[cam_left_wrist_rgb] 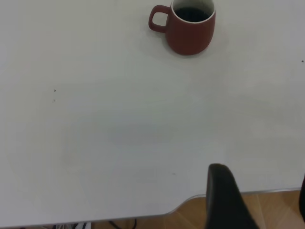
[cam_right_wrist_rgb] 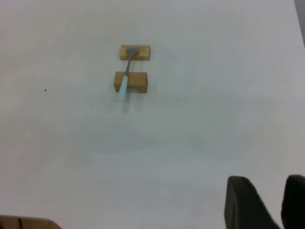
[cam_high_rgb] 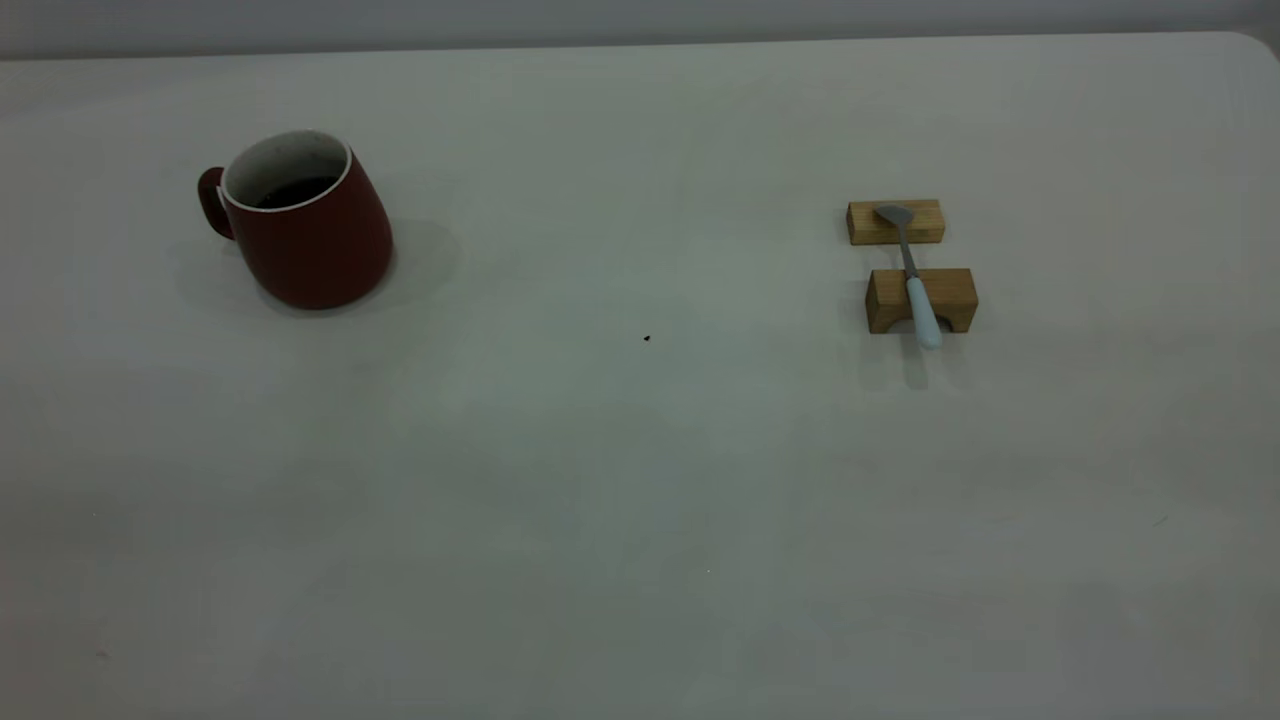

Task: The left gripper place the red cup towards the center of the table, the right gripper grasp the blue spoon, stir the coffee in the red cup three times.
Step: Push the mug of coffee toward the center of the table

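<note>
Two blocks (cam_high_rgb: 910, 265) (spoon (cam_high_rgb: 915, 277) across), cup (cam_high_rgb: 305, 220) apart

I see a plain white-grey surface (cam_high_rgb: 640, 500) filling nearly the whole exterior view, with one rounded corner at far right. A grey wall (cam_high_rgb: 600, 20) runs behind its far edge. Wrist views show wood-toned floor (cam_left_wrist_rgb: 267, 210) past the near edge. Light is even and soft, with faint shadows.

The plain white-grey tabletop (cam_high_rgb: 640, 480) carries a dark red bulbous mug (cam_high_rgb: 310, 235) at its left. At its right lie two tan wooden blocks (cam_high_rgb: 921, 298), near each other. A tiny dark speck (cam_high_rgb: 646, 338), perhaps a crumb, sits between.
</note>
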Tool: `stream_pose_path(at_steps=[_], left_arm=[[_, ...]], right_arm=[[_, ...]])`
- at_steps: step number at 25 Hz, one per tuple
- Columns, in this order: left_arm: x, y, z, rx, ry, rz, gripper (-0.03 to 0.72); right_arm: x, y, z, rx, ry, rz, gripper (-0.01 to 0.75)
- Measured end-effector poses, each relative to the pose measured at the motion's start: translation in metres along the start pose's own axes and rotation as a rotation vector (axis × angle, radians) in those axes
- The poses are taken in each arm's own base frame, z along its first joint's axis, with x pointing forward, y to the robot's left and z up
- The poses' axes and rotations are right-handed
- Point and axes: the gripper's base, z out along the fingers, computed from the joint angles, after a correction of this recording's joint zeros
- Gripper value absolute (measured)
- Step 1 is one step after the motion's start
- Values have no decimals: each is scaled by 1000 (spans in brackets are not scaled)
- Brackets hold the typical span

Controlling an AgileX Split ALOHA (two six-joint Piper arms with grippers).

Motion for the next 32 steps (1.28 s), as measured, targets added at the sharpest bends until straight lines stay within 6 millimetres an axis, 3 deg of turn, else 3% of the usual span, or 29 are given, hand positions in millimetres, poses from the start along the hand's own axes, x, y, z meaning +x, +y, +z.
stream_pose_path(at_steps=[32], left_arm=[[0,-3,0,37,-1,-12,449]], right_arm=[[0,0,0,0,0,0,237]])
